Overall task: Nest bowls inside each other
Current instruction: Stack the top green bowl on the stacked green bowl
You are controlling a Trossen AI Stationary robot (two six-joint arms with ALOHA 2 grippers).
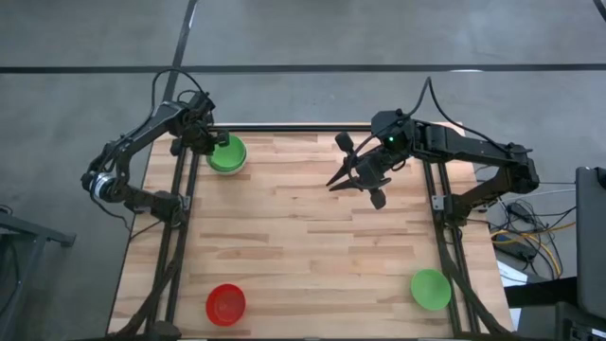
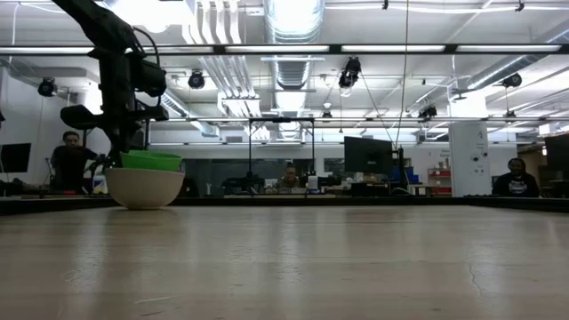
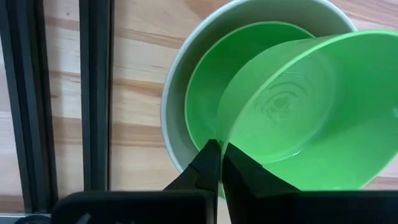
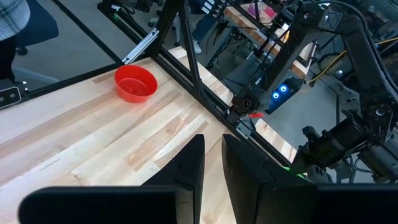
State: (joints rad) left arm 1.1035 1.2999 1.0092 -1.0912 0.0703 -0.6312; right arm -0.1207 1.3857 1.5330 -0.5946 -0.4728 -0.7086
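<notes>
We see the left hand (image 3: 219, 163) pinching the rim of a green bowl (image 3: 311, 112) tilted over another green bowl nested in the whitish-grey bowl (image 1: 227, 155) at the counter's (image 1: 303, 246) corner, while the right hand (image 1: 352, 178) hovers narrowly parted, empty.

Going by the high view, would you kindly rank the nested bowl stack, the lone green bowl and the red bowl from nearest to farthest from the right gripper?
Measured from the right gripper, above the table's middle near the far edge:
1. Nested bowl stack, far left, at the left gripper.
2. Lone green bowl, near right corner.
3. Red bowl, near left corner.
</notes>
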